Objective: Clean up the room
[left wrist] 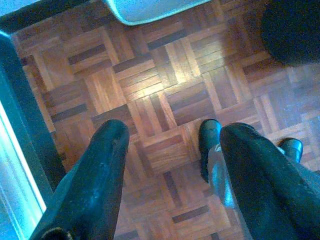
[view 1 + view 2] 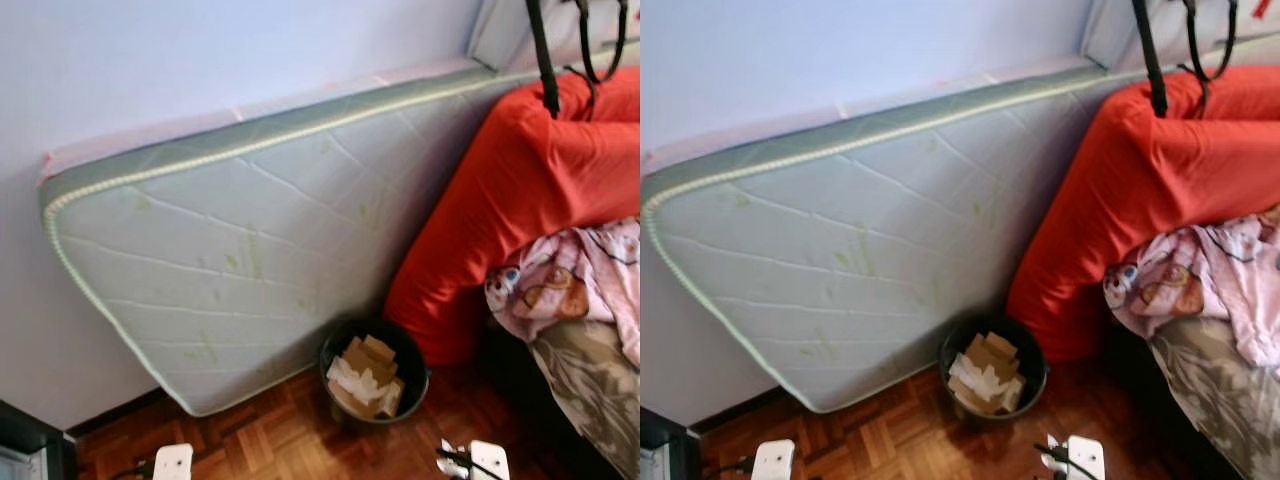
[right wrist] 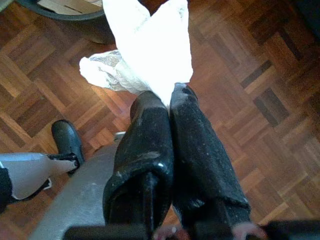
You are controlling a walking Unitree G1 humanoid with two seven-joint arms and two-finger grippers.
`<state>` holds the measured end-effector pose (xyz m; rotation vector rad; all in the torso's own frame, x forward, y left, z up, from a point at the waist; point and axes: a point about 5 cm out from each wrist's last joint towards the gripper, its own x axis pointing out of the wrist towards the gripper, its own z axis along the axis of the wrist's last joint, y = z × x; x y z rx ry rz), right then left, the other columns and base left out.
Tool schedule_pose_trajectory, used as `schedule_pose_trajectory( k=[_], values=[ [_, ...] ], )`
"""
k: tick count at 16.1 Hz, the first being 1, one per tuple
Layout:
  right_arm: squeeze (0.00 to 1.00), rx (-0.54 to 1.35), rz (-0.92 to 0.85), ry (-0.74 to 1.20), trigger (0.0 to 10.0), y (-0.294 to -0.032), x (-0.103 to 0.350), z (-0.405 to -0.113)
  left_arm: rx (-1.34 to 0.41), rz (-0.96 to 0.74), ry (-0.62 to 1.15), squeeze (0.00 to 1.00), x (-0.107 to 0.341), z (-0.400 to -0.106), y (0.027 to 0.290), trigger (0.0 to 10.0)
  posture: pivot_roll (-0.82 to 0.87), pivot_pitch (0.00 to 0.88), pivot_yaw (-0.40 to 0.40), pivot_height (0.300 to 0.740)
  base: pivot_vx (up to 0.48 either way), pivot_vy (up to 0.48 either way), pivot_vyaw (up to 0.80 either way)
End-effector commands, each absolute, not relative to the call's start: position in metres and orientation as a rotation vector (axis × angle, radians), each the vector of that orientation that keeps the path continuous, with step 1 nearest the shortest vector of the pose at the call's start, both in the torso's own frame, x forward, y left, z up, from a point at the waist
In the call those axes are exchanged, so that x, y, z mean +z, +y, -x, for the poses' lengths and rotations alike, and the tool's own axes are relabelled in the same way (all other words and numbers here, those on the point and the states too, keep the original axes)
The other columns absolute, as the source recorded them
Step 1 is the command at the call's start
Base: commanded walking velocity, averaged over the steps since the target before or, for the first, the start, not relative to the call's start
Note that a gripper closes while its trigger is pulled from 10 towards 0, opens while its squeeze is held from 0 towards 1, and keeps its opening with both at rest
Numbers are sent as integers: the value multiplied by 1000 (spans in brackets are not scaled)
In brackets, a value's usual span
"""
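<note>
A crumpled white tissue (image 3: 145, 50) is pinched in my right gripper (image 3: 170, 97), whose two black fingers are shut on it above the parquet floor (image 3: 260, 75). A round black waste bin (image 2: 374, 370) with cardboard and paper scraps inside stands on the floor against a leaning mattress (image 2: 250, 240); its rim (image 3: 60, 12) lies just beyond the tissue. My left gripper (image 1: 172, 132) hangs open over bare parquet (image 1: 165, 70), nothing between its fingers.
A red beanbag (image 2: 520, 190) leans beside the bin, with a pink printed cloth (image 2: 590, 270) on a bed at the right. Dark furniture (image 2: 30, 445) stands at the near left. My robot feet (image 1: 210, 140) show below the left gripper.
</note>
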<state>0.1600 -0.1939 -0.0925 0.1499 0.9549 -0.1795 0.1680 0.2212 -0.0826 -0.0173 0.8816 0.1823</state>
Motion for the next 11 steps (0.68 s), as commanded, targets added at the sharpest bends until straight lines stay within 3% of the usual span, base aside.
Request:
schedule_pose_trajectory(
  k=[1,7,11],
  values=[
    [0,-193,-153,964,10000,-198,-93,-157,175,12,919,0,-87,-159,219,10000,31,73,-31,740,0,-420,0],
    [0,-191,-153,965,10000,-198,-93,-157,179,17,921,0,-88,-159,219,10000,30,72,-31,740,0,-393,0],
    [0,-186,-153,964,10000,-197,-93,-158,191,27,919,0,-87,-159,219,10000,32,72,-31,740,0,0,0]
  ],
)
